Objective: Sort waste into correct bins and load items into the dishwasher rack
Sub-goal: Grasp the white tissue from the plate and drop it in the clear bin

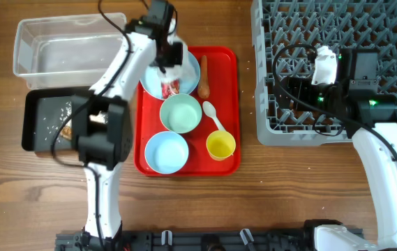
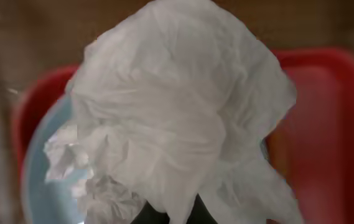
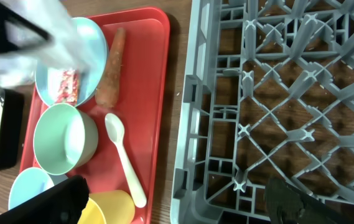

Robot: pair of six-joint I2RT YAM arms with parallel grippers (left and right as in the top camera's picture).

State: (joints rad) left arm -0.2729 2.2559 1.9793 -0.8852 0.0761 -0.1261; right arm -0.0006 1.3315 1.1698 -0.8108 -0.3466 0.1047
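Wrapper paper (image 1: 170, 70): bunched and white, held up over the pale blue plate (image 1: 193, 68) at the 11 o'clock corner of the red tray (image 1: 229, 90). Fills about half the left wrist view and leaves the fingertips showing there. Seemingly pinched in the left gripper (image 1: 171, 59), closed down on the crumpled sheet. Has a separate red-printed packet beneath it, lying on the plate.

Left arm (image 1: 125, 63): rises from the 6 o'clock edge of the table (image 1: 289, 181), elbow block over the 3 o'clock side of the black tray (image 1: 34, 132). Slants from there toward 1 o'clock, wrist bent down above the plate. Rice grains (image 1: 62, 110) scattered inside that tray; clear tub (image 1: 65, 45) just at its 12 o'clock.

On the red tray:
- orange carrot (image 1: 204, 77) at 3 o'clock of the plate, touching its rim
- mint-green bowl (image 1: 181, 113) at the plate's 6 o'clock
- white plastic spoon (image 1: 214, 117) just at 3 o'clock of that bowl
- pale blue bowl (image 1: 166, 152) at the tray's 7 o'clock
- yellow cup (image 1: 220, 145) at its 5 o'clock

Right arm (image 1: 386, 160): comes up from 5 o'clock of the table, wrist turned toward 9 o'clock. Right gripper (image 3: 175, 186) spread wide, holding nothing, hovering above the 9 o'clock rim of the dishwasher rack (image 1: 393, 28).
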